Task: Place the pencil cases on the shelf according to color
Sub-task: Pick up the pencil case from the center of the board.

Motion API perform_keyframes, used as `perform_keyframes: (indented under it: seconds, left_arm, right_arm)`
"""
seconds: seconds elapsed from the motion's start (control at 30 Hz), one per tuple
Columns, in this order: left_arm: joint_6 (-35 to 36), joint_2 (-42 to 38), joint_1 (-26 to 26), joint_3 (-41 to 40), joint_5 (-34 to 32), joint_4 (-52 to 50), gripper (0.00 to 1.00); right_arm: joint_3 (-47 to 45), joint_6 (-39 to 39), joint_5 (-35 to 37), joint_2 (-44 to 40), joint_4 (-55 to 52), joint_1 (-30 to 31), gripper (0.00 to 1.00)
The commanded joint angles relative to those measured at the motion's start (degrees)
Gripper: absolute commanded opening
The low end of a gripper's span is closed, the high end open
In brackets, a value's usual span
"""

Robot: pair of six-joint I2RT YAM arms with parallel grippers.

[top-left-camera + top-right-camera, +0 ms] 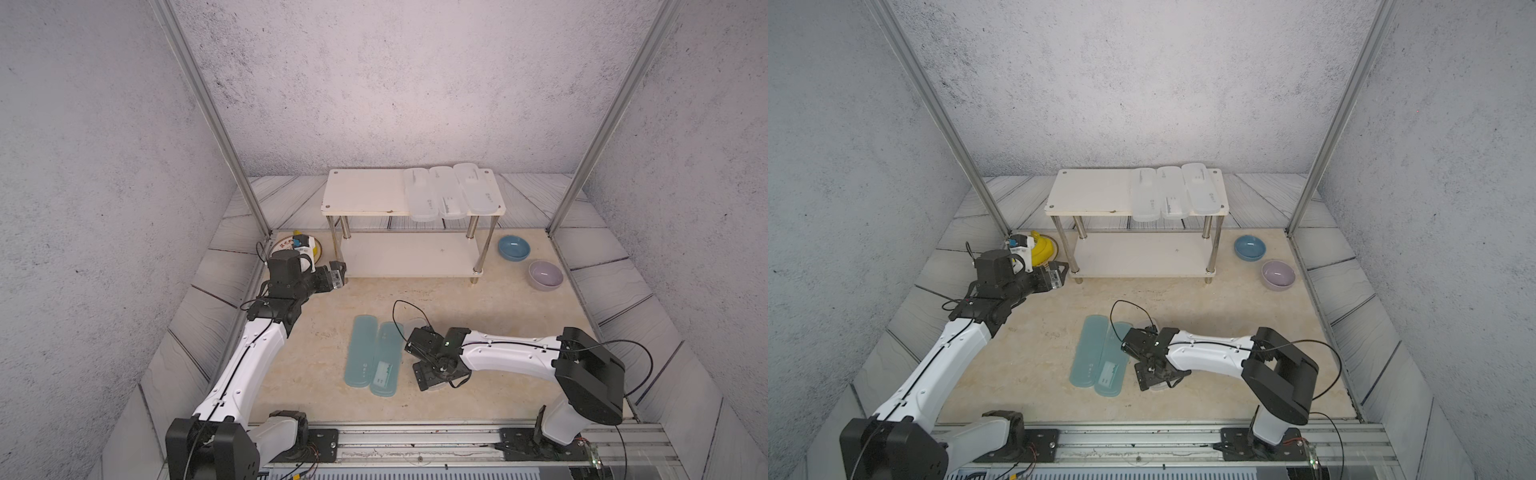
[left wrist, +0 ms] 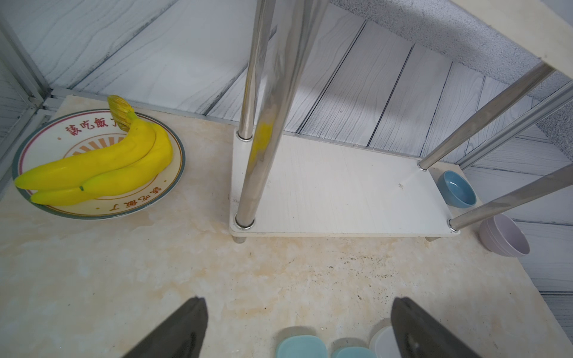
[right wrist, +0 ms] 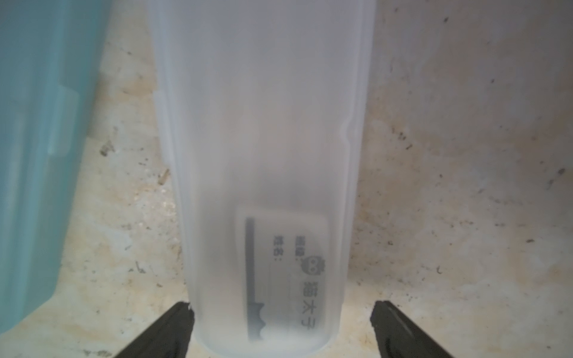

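- The one frosted white case [image 3: 263, 139] not yet shelved lies flat on the counter [image 1: 490, 316], lower centre of a top view, just right of the two teal cases [image 1: 361, 353].
- My right hand [image 3: 280, 305] is spread wide astride its labelled end, gripping nothing, set to pinch across the narrow width.
- Three white cases [image 1: 453, 191] sit on the right of the shelf [image 1: 365, 193] top board. I judge this one belongs beside them.
- My left hand [image 2: 299, 303], wide and empty, hovers by the shelf's near post [image 2: 263, 139], out of the way.

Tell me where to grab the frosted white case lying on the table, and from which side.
Grip the frosted white case across its narrow width near the labelled end, from straight above. It lies flat with both long edges free, and the open right tool straddles them.
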Motion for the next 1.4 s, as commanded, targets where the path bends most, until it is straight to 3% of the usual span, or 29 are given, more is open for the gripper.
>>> perform_keyframes:
  seconds: [0.0, 0.23, 0.77, 0.93, 1.1, 1.37]
  left_arm:
    - [0.04, -1.11, 0.33, 0.91, 0.80, -0.18, 0.99]
    - [0.39, -1.42, 0.31, 0.81, 0.19, -0.44, 0.99]
    - [0.60, -0.98, 0.33, 0.75, 0.27, -0.57, 0.99]
    - [0.81, -0.98, 0.33, 0.88, 0.01, -0.73, 0.99]
    - [0.99, -0.81, 0.29, 0.98, -0.16, -0.79, 0.99]
    - [-0.21, -0.52, 0.33, 1.31, 0.71, 0.35, 0.99]
  right_arm:
    - [-0.58, -0.75, -1.98, -0.36, 4.24, -0.01, 0.96]
    - [0.18, -2.78, 0.79, 2.82, 1.17, -0.05, 0.96]
    - [-3.21, -1.89, -1.71, 2.13, 3.35, 0.14, 0.93]
    - [-2.94, -1.81, -0.31, 1.02, 2.46, 0.43, 0.84]
    - [-2.02, -1.46, 3.49, -4.14, -1.02, 0.48, 0.55]
    - [11.14, -6.32, 9.74, -10.49, -11.59, 0.40, 0.50]
